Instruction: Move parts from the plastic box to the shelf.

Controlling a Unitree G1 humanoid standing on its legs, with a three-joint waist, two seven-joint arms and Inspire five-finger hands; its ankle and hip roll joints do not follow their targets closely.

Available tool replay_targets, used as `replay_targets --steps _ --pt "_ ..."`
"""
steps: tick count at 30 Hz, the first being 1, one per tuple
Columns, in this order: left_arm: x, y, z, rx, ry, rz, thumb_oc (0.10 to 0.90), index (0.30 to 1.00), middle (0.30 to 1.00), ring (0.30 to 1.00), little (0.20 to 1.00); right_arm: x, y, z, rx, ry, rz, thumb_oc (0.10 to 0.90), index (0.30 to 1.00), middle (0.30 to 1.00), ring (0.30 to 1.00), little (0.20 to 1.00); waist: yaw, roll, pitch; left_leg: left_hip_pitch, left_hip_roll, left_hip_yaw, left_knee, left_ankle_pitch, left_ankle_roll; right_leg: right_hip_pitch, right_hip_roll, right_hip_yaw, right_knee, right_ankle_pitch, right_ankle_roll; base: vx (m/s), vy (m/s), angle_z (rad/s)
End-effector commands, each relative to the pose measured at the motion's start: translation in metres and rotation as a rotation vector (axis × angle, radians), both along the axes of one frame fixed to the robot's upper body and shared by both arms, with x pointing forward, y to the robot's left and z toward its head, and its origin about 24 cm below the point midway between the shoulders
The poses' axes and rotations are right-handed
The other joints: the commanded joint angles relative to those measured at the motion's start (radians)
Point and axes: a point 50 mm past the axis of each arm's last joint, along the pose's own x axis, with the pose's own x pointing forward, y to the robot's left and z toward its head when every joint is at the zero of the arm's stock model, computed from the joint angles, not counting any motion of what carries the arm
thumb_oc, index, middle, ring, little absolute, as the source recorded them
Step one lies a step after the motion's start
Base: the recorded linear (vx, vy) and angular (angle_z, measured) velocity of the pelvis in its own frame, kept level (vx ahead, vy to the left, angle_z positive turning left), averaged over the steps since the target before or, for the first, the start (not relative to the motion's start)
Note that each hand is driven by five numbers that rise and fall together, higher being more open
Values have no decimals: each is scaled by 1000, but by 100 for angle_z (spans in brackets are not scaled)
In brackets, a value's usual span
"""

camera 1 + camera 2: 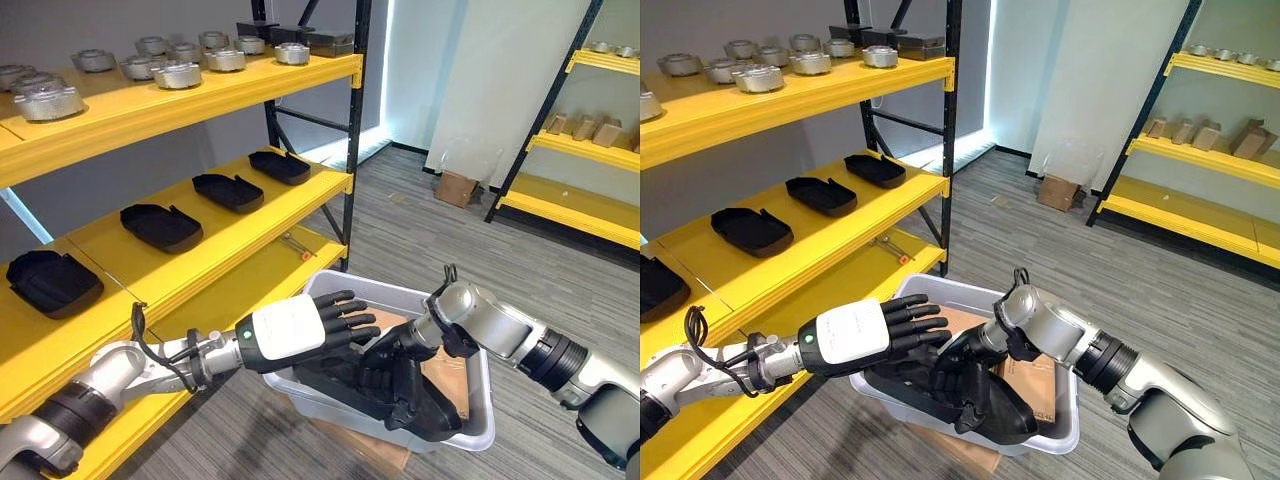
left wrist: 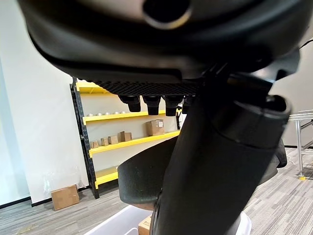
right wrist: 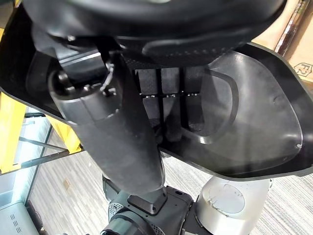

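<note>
Black molded part [image 1: 400, 395] is held over the plastic box [image 1: 478, 425] on the floor beside the shelf [image 1: 250, 225]. It looks thin, stiff, light, maybe slick; best gripped at the rim. Right hand [image 1: 385, 350] is curling over its edge; left hand [image 1: 325, 320] is hovering spread above.

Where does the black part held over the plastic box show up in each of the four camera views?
Left eye view: black part low centre, held over the box, under both robot hands.
Right eye view: low centre.
Left wrist view: dark curved edge past the thumb.
Right wrist view: large black shell behind the fingers.
Shared landmark: the yellow shelf, beside the box.
</note>
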Motion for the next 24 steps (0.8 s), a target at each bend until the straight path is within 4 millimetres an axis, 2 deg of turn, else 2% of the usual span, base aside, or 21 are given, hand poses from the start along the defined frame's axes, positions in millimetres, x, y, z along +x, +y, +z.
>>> replay_targets --steps 1,9,21,22,23,24 --pt "16 -59 83 -468 -203 -241 900 1000 1000 1000 1000 0 62 32 146 -61 216 400 300 300 300 300 20 -24 -2 -11 37 -26 83 -83 36 8 -103 22 51 -57 79 0 0 0" --pt "17 -73 83 -480 -147 -255 900 1000 1000 1000 1000 -4 72 32 153 -73 249 400 300 300 300 300 17 -24 1 -12 39 -25 91 -88 36 4 -105 25 59 -61 79 0 0 0" --pt "24 -70 75 -456 -77 -139 900 1000 1000 1000 1000 -5 70 30 153 -83 256 400 300 300 300 300 22 -26 5 -17 37 -30 95 -91 40 2 -105 27 66 -66 78 0 0 0" --pt "24 -70 72 -450 -54 -131 827 898 898 898 898 -6 71 29 153 -87 253 400 300 300 300 300 25 -27 6 -19 38 -33 97 -91 39 1 -105 25 67 -66 79 0 0 0" --pt "23 -70 71 -448 -49 -130 637 632 632 632 632 -6 70 29 153 -89 253 400 300 300 300 300 25 -27 7 -19 38 -34 98 -91 39 2 -105 25 68 -67 79 0 0 0" --pt "23 -71 70 -446 -45 -129 571 539 539 539 539 -6 70 29 153 -91 252 400 300 300 300 300 26 -27 7 -20 39 -34 99 -92 39 2 -105 25 67 -67 78 0 0 0"
